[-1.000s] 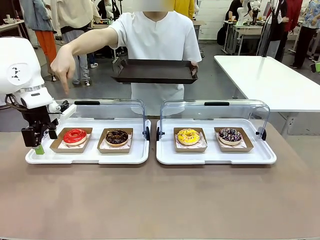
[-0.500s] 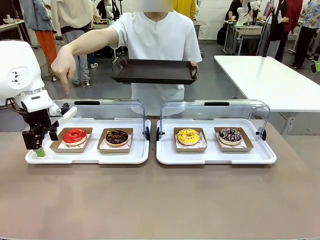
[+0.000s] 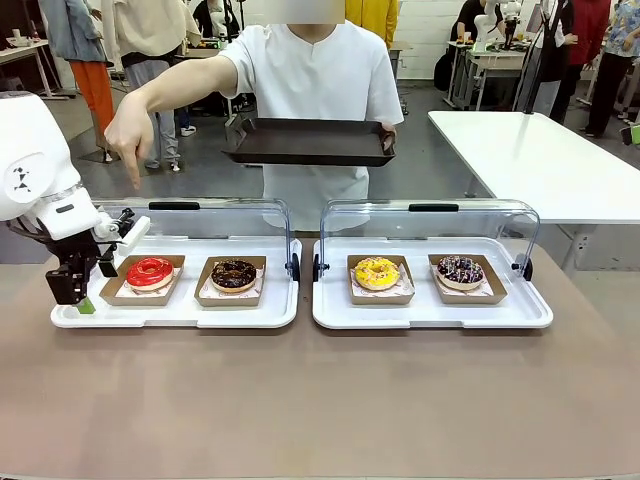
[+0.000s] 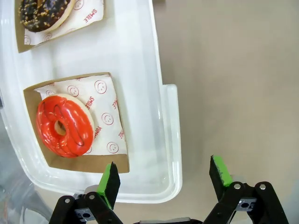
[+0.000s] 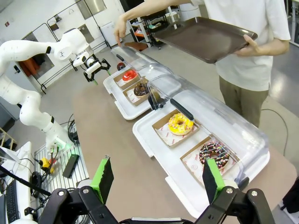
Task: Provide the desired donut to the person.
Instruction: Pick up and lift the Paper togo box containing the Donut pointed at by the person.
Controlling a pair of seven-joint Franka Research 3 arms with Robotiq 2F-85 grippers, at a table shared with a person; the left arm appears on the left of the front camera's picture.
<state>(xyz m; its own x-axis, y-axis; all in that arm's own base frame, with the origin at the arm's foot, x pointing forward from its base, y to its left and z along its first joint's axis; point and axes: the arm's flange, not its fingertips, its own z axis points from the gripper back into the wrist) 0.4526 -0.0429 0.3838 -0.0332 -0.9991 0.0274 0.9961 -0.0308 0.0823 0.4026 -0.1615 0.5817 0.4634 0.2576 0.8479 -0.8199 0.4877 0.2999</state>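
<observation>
We note the red donut (image 3: 150, 271) in its cardboard holder (image 3: 118, 292) at the left end of the left white tray (image 3: 180, 312), clear lid (image 3: 220, 215) raised. The person (image 3: 310, 70) points one hand (image 3: 127, 130) down above it; the other holds a dark tray (image 3: 310, 142). Our left gripper (image 4: 164, 167) is released and empty, jaws spread over the white tray's left edge. Our right gripper (image 5: 158, 165) is likewise released and empty, up above the table (image 3: 320, 400).

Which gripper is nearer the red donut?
Left. The left gripper hovers open beside the red donut, at the edge of its tray; the right gripper hangs beyond the other tray.
</observation>
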